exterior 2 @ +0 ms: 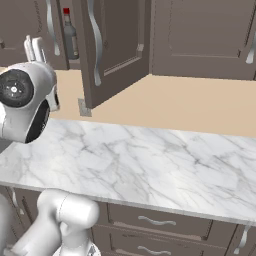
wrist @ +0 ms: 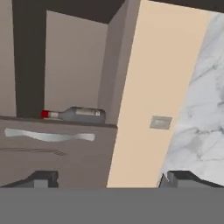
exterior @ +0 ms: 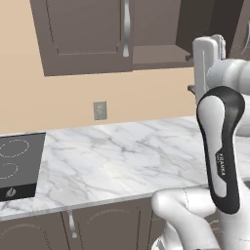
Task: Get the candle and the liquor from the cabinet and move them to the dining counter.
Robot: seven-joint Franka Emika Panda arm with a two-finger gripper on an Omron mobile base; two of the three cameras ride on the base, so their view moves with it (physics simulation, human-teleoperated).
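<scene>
Liquor (wrist: 78, 115) stands in the cabinet (wrist: 65, 65); tool (wrist: 109, 177) spread wide, holding nothing.

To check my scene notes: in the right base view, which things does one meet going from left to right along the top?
Gripper → liquor → open cabinet door → closed cabinet door.

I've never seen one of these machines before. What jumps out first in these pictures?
The big white robot arm rises in the foreground over a marble counter. Behind it, a dark brown wall cabinet has one door swung open, and a dark liquor bottle with a red cap stands inside. The open gripper points toward that bottle.
</scene>
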